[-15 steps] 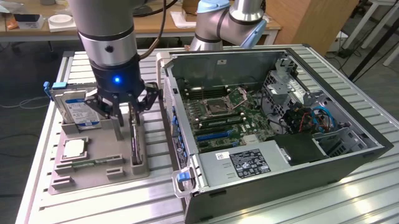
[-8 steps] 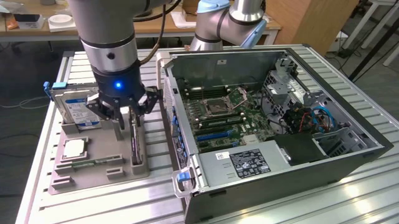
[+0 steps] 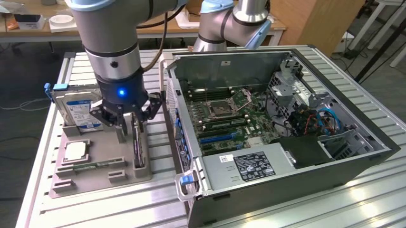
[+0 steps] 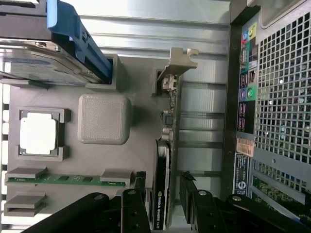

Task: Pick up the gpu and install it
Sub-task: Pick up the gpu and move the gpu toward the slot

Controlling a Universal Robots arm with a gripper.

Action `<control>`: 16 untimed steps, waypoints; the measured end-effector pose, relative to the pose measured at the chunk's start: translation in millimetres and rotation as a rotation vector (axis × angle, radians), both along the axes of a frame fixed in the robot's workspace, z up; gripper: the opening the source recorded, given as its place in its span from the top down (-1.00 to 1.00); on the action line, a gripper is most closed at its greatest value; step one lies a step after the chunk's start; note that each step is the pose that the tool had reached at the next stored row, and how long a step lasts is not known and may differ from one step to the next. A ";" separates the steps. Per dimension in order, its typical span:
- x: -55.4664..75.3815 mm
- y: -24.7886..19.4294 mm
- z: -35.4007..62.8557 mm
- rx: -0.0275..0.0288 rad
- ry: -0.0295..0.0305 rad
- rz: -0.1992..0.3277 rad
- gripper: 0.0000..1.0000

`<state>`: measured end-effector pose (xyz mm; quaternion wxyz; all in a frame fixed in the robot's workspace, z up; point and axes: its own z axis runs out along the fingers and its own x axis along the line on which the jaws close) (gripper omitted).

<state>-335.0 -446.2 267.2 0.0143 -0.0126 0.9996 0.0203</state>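
The gpu [image 3: 139, 145] is a thin dark card standing on edge in a slot of the grey holder tray [image 3: 101, 178], beside the open computer case [image 3: 285, 118]. My gripper [image 3: 130, 122] hangs straight over the card's near end and is open, with one finger on each side of the card and a gap to it. In the wrist view the gpu [image 4: 166, 160] runs between the two black fingers [image 4: 137, 196], its silvery bracket [image 4: 181, 62] at the far end. The gripper [image 4: 163, 194] holds nothing.
The tray also carries a silver hard drive with a blue label [image 3: 79, 110], a processor chip [image 3: 74, 151] and a green memory stick [image 3: 96, 166]. The case's motherboard [image 3: 222, 118] lies exposed, with blue slots [image 3: 219, 137]. A second arm [image 3: 235, 21] stands behind the case.
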 end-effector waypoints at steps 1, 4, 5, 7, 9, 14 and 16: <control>0.0 -0.1 -1.7 0.0000 -0.0003 0.000 0.17; -0.1 -0.3 -7.0 0.0000 -0.0008 0.000 0.17; -0.1 -0.4 -8.8 0.0000 -0.0010 0.000 0.17; -0.1 -0.7 -12.2 -0.0001 -0.0012 0.000 0.17; 0.0 -0.9 -15.9 0.0000 -0.0017 0.000 0.17; 0.0 -1.5 -24.6 0.0000 -0.0026 0.000 0.17; 0.0 -1.6 -27.9 0.0000 -0.0029 0.000 0.17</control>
